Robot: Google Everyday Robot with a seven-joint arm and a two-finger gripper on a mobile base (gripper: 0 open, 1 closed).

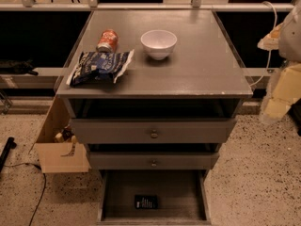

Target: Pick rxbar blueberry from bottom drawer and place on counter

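The rxbar blueberry (146, 202), a small dark bar with white text lines, lies flat near the front middle of the bottom drawer (113, 197), which is pulled open at the foot of the cabinet. The counter (207, 65) is the flat grey top of the cabinet. My gripper (277, 100) hangs at the right edge of the view, beside the counter's right front corner. It is well above and to the right of the bar and touches nothing.
On the counter lie a crinkled blue-and-white chip bag (100, 67), a red can (107, 40) on its side and a white bowl (159, 44). Two knobbed drawers (154, 132) sit above the open one. A cardboard box (59, 149) stands on the floor at the left.
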